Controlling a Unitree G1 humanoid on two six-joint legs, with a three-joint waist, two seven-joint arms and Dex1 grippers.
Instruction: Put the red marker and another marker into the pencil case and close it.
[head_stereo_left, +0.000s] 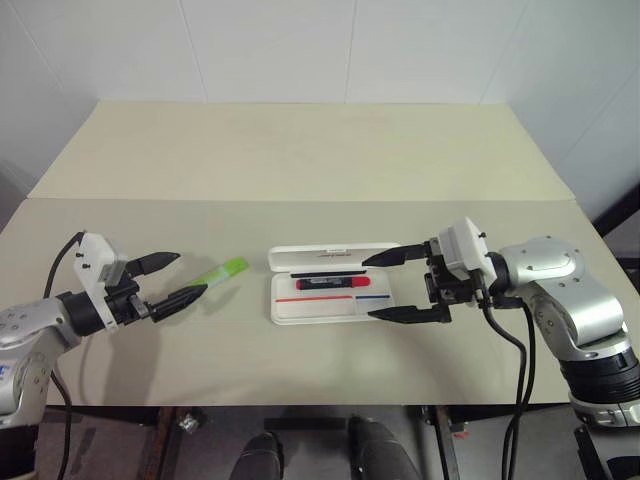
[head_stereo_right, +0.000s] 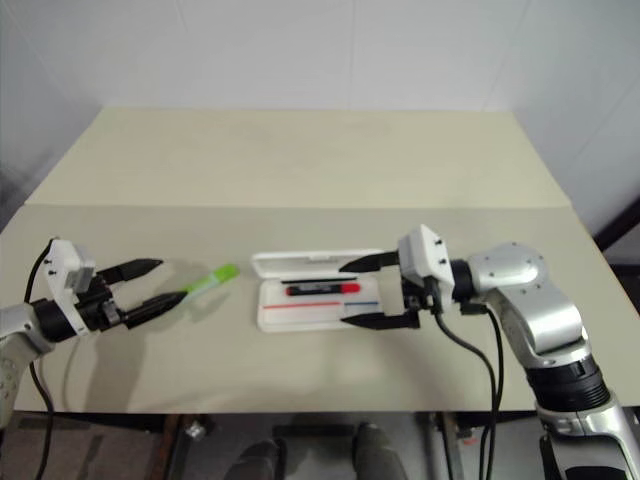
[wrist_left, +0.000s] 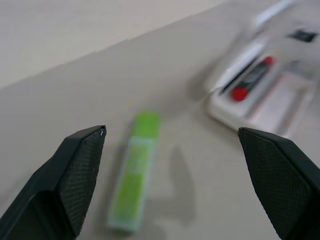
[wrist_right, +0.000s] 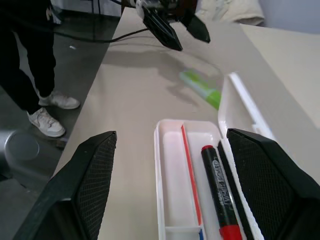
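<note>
Pencil case: lies open on the table, lid folded back on the far side of the tray; a thin red line and a short blue line run along the tray floor.
Red marker: inside the pencil case, lying lengthwise in the far half of the tray next to the hinge, black barrel with red at both ends.
Green highlighter: outside the pencil case, flat on the table well off its left end, capped end pointing toward the case.
Left gripper: released, fingers spread wide with nothing between them; it hovers at the end of the green highlighter farthest from the pencil case, and the left wrist view shows the highlighter on the table between and beyond the two fingertips, no contact visible.
Right gripper: released, fingers spread wide and empty; it sits at the right end of the pencil case, pointing along it, one finger over the far lid edge and the other over the near edge of the tray.
Person: dark trousers and white shoes stand on the floor in front of the table's near edge, on the pencil case's near side.
</note>
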